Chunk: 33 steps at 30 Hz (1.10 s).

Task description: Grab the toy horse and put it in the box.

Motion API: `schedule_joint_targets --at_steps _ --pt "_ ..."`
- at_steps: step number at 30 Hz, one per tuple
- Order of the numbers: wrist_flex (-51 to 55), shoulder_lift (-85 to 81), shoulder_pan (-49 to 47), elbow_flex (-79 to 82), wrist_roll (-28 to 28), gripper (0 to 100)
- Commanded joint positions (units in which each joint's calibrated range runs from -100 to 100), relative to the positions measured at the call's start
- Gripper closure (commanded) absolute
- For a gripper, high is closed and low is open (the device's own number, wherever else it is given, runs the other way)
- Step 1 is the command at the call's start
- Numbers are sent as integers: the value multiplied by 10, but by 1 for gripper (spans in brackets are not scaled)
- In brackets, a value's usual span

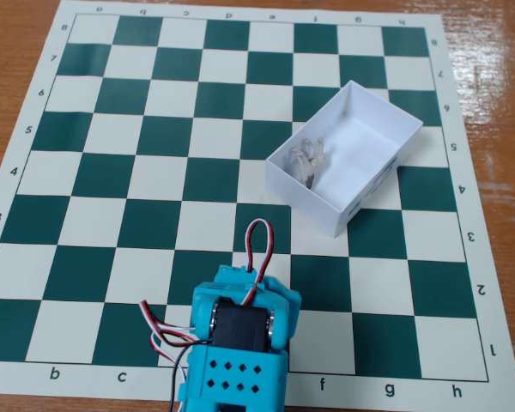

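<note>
The toy horse [310,157], a tiny grey-white figurine, lies inside the box [302,190] near its left wall in the fixed view. The box is a shallow white cardboard tray standing at an angle on the right half of the chessboard. My cyan arm [240,335] rises from the bottom edge, with red, white and black wires looping over its top. It is apart from the box, about a square below and to the left of its near corner. The arm's own body covers the gripper's fingers, so how they stand does not show.
A green-and-white chessboard mat [112,172] covers most of a wooden table [9,34]. Apart from the box and the arm, nothing stands on its squares.
</note>
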Motion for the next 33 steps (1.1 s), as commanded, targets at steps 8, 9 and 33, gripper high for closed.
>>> schedule_joint_targets --at_steps 8,9,33 --pt "6 -3 15 4 -6 100" --pt "6 -3 13 4 -6 100" --pt "-3 11 19 4 -19 100"
